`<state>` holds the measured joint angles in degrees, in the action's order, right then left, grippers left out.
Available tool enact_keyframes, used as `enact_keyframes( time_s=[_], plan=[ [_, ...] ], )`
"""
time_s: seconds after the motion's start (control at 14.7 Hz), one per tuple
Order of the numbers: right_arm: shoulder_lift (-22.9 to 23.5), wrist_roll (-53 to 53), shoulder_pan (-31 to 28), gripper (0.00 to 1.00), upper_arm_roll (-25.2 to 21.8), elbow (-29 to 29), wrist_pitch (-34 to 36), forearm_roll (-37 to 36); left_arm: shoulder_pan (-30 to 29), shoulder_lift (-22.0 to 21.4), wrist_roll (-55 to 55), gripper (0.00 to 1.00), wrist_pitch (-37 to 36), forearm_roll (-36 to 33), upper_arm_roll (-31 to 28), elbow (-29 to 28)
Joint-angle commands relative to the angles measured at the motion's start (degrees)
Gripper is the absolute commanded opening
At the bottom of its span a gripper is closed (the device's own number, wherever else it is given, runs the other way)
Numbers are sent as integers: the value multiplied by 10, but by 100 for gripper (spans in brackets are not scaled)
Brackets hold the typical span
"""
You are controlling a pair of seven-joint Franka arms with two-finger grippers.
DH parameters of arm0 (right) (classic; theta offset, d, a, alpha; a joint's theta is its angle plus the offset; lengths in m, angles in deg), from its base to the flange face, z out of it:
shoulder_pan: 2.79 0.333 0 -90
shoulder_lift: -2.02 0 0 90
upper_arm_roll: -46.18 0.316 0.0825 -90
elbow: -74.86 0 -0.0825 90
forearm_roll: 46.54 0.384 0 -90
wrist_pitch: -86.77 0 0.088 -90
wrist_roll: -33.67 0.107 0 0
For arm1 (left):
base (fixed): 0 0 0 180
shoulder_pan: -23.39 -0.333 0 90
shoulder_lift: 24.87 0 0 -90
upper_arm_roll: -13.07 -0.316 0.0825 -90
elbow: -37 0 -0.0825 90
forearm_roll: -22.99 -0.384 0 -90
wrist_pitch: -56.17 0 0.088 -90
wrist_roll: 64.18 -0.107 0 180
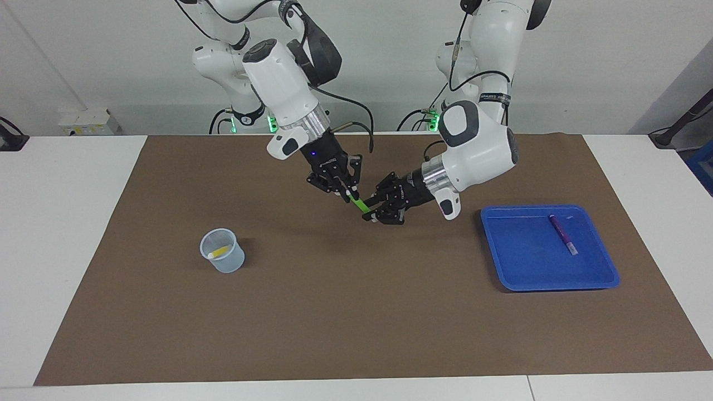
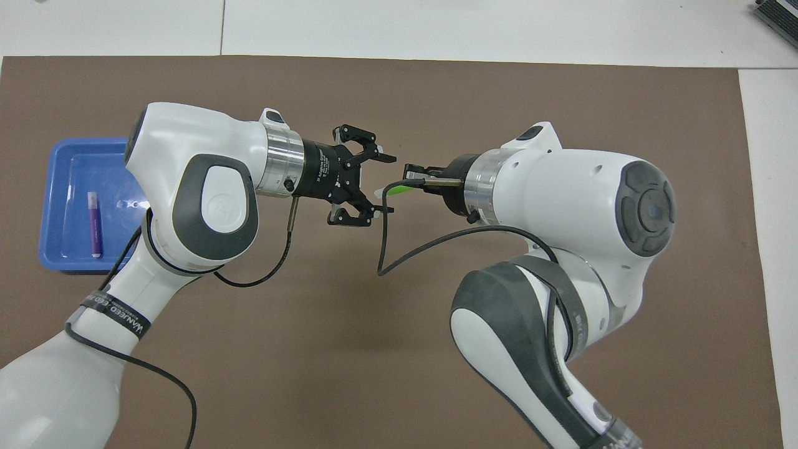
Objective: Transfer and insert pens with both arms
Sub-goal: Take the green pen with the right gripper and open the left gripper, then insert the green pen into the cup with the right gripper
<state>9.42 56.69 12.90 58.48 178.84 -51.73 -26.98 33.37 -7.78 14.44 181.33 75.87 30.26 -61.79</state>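
Note:
The bright green pen (image 1: 360, 204) (image 2: 400, 187) hangs tilted over the middle of the brown mat. My right gripper (image 1: 349, 192) (image 2: 406, 181) is shut on its upper end. My left gripper (image 1: 372, 211) (image 2: 386, 185) is open, its fingers spread on either side of the pen's lower, whitish end without gripping it. The yellow pen (image 1: 219, 252) leans inside a small translucent cup (image 1: 223, 262) toward the right arm's end. The purple pen (image 1: 563, 234) (image 2: 93, 223) lies in the blue tray (image 1: 557, 285) (image 2: 53, 187) toward the left arm's end.
A brown mat (image 1: 356, 323) covers most of the white table. A loose black cable (image 2: 381, 249) loops from the right arm's wrist above the two grippers.

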Motion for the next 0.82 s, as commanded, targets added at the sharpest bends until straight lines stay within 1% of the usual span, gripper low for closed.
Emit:
enact_keyframes(
  time_s=[0.0,0.2,0.27,0.34,0.48,0.61,0.68,0.75],
  plan=[
    [-4,-14,-1,0,-1,3,3,-23,-4,-35,3,100,1,-22,-4,-35],
    [-7,-17,-6,0,-1,3,24,-74,-1,-50,-7,100,0,-74,-2,-65],
    [-10,-37,-8,0,-1,3,33,-90,0,-50,-8,100,0,-87,-2,-67],
    [-10,-83,-18,0,-2,0,42,-105,-3,-51,-10,100,-3,-101,-2,-68],
    [-13,-178,-47,0,-3,-7,74,-107,-8,-56,-48,100,-19,-137,-4,-76],
    [-29,-234,-77,0,-2,-7,103,-107,-12,-62,-93,100,-23,-153,-5,-86],
    [-35,-266,-92,0,-2,-7,118,-107,-19,-62,-112,100,-24,-174,-5,-90],
    [-41,-298,-105,0,-2,-7,132,-107,-27,-62,-132,100,-32,-210,-4,-91]
  ],
)
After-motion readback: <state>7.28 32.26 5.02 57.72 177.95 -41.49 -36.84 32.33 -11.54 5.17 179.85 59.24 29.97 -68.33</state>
